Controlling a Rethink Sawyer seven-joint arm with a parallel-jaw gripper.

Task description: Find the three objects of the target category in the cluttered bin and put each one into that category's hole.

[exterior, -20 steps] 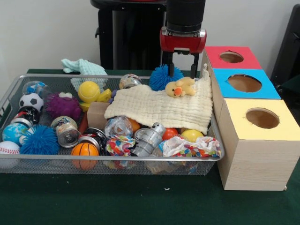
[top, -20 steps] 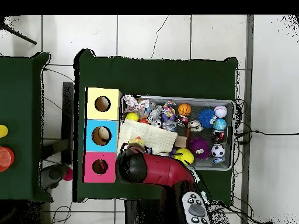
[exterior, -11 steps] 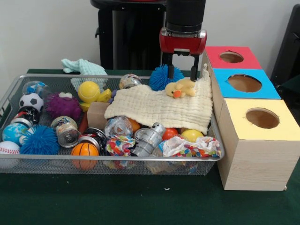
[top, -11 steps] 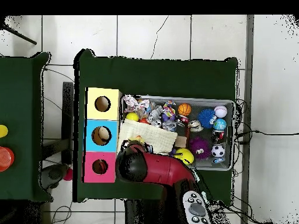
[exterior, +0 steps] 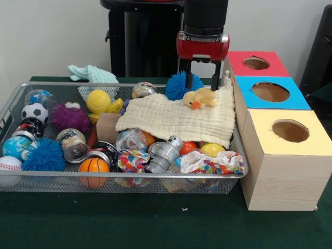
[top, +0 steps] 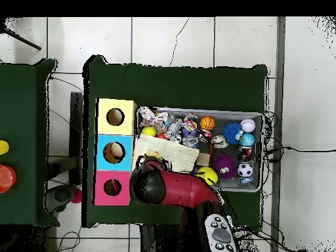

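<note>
A yellow plush duck [exterior: 200,97] lies on a cream cloth [exterior: 171,118] at the back right of the wire bin [exterior: 129,175]. My gripper [exterior: 201,83] hangs just above the duck, open, one finger on either side of it and nothing held. Right of the bin stand three wooden boxes with round holes: red-topped [exterior: 270,65], blue-topped [exterior: 290,98] and yellow-topped [exterior: 316,137]. In the overhead view the red arm [top: 170,188] covers the gripper, and the cloth [top: 172,154] shows beside it.
The bin holds several balls, crushed cans, spiky balls and patterned cloth scraps. A blue spiky ball [exterior: 179,85] sits right behind my right finger. A mint cloth [exterior: 91,73] lies behind the bin. The red-topped box stands close to my left finger.
My gripper has moved slightly over the duck. The duck has shifted a little on the cloth.
</note>
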